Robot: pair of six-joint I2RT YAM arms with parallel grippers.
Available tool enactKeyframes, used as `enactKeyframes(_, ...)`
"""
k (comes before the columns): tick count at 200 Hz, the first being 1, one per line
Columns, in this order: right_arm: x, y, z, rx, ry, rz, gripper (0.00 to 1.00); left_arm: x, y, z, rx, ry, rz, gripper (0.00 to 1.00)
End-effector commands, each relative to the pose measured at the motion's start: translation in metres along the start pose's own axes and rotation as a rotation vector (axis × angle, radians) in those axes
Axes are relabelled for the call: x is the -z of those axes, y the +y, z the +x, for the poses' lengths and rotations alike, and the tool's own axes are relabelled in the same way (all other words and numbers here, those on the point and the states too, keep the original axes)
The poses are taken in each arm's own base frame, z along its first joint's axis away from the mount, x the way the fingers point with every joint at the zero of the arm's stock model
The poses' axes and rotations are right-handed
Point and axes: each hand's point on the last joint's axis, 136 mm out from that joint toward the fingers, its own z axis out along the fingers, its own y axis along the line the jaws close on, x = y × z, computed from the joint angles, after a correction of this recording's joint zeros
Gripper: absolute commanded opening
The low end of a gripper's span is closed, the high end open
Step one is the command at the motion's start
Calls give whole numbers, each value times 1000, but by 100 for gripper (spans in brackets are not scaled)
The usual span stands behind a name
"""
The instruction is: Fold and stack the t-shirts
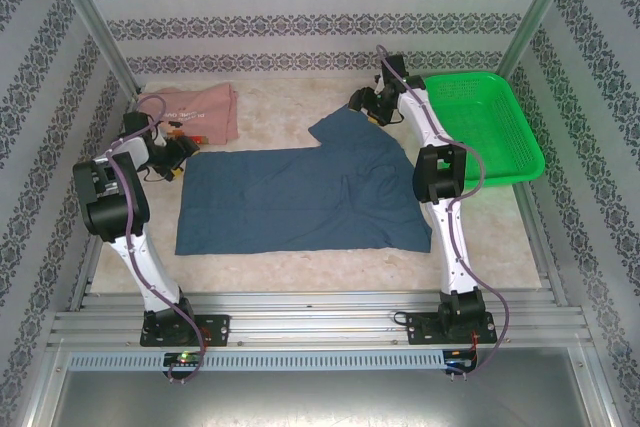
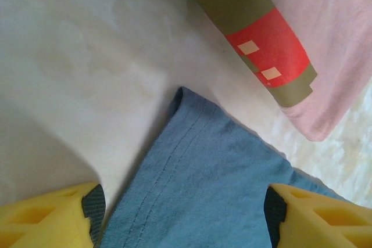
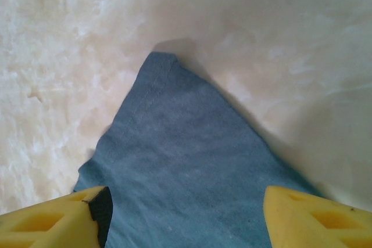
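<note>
Yellow fingers [image 2: 52, 219] of the left tool [image 2: 185, 213] sit at the bottom corners of the left wrist view. They're spread wide w/ nothing pinched. A hemmed corner of the blue shirt [image 2: 203, 166] lies flat on the desk [image 2: 70, 56] btwn them. Just past that corner, across a strip of bare desk, is the pink shirt [image 2: 337, 56]. Its blocky red, olive & orange print [image 2: 261, 39] faces up.

Right tool [image 3: 186, 207] is much the same. Its yellow fingers [image 3: 52, 225] are wide apart & grip nothing. They point down at another hemmed corner of the blue shirt, flat on the pale desk.

From above, the left arm [image 1: 110, 197] rises from its base at the near edge w/ the elbow bent out to the left. Its forearm angles fwd & inward, so the tool sits over the blue shirt's far-left corner. Right arm [image 1: 440, 172] stands up from its base, elbow abt level w/ the shirt's right edge, & the forearm stretches far out. Its wrist turns left & down, putting the tool over the flap that sticks out from the shirt's far edge.

Blue shirt is spread across mid desk, mostly flat, w/ some creases on its right half. Pink shirt is folded flat in the desk's far-left corner, near the left tool. Green mesh basket [image 1: 525, 162] sits at far right beside the right forearm, apart from both shirts.
</note>
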Motion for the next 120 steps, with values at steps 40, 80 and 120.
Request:
enactKeyframes(40,-24,-3,-14,-76,-58,-28,70,-34,-15,-5,-23,-41,12,65)
enactKeyframes(80,-38,-9,-14,-152,-62,-31,69,-42,-27,6,-25,-7,49,36)
enactKeyframes(120,-50,-22,-9,-216,-58,8,62,-25,-47,11,-39,-37,97,16)
